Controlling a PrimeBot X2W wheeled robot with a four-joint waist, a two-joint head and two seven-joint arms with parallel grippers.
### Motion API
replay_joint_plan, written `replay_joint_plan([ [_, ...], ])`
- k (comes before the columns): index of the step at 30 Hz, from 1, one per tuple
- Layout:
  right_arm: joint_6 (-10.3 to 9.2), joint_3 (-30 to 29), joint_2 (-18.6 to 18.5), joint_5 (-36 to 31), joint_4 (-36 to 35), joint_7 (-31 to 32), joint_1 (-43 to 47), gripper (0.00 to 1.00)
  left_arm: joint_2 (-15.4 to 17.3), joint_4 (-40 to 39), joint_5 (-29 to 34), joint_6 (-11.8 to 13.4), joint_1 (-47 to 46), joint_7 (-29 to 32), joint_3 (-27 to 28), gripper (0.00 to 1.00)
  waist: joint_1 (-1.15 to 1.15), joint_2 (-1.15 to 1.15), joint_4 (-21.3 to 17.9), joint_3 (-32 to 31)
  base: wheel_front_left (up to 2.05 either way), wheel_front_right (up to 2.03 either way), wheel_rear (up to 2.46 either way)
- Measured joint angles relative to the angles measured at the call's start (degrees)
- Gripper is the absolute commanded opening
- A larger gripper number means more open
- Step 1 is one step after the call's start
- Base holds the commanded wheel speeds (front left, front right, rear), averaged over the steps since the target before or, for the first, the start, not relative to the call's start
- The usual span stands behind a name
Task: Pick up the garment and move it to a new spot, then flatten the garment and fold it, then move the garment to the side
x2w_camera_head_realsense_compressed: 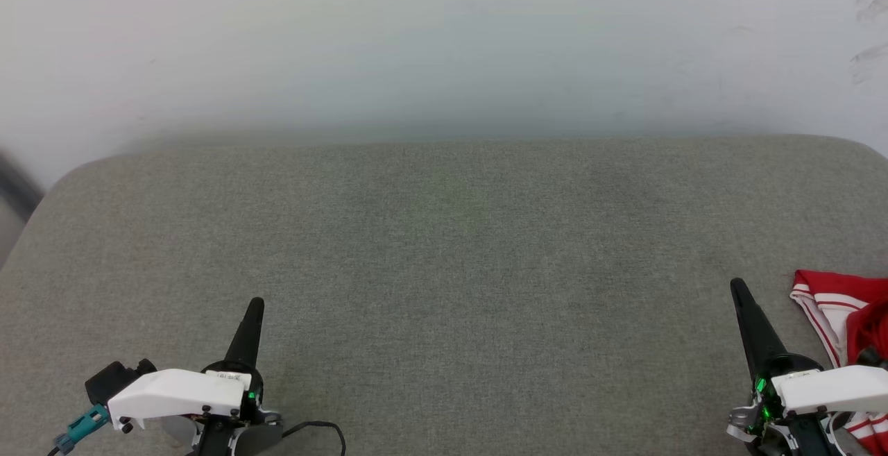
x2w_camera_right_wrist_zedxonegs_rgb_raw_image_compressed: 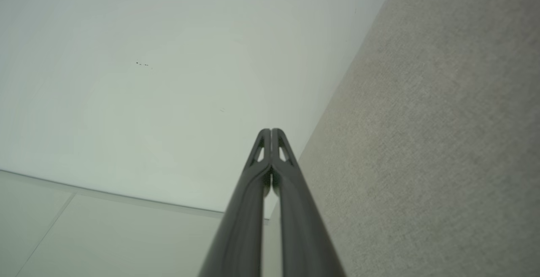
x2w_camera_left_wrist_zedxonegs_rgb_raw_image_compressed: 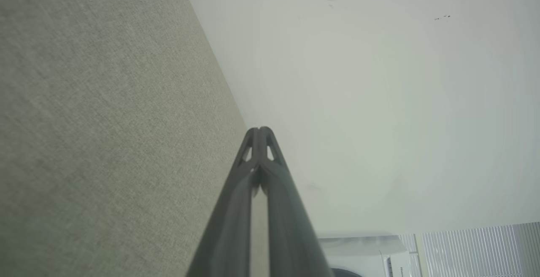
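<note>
The garment point(x2w_camera_head_realsense_compressed: 832, 303) is bunched at the right edge of the desk point(x2w_camera_head_realsense_compressed: 444, 234), just beside the right gripper point(x2w_camera_head_realsense_compressed: 737, 284). Its jaws and those of the left gripper point(x2w_camera_head_realsense_compressed: 256, 302) are pressed together, empty, seemingly parked clear of the middle.

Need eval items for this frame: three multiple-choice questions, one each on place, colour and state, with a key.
1. Where on the grey woven fabric surface is the red garment with red-white striped trim?
A. far left
B. centre
C. near right, beside the right tool

2. What colour is the wall behind the surface?
A. blue
B. white
C. black

3. How do the left tool and right tool stand?
A. both shut, empty
B. both open
C. left open, right shut

Key:
1. C, it lies at the head view's lower right.
2. B, the wall is pale in every view.
3. A, in the wrist views the fingertips meet.
</note>
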Motion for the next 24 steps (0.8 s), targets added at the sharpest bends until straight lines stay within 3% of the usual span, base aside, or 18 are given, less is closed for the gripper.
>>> replay_joint_plan([
  [24,0.0,-0.7,0.1,10.6,3.4,0.5,-2.5,0.0,-2.0,0.3,-8.3,-2.5,-0.6,2.7,4.0,0.0,0.0,0.0,-0.2,0.4,0.0,0.0,0.0],
])
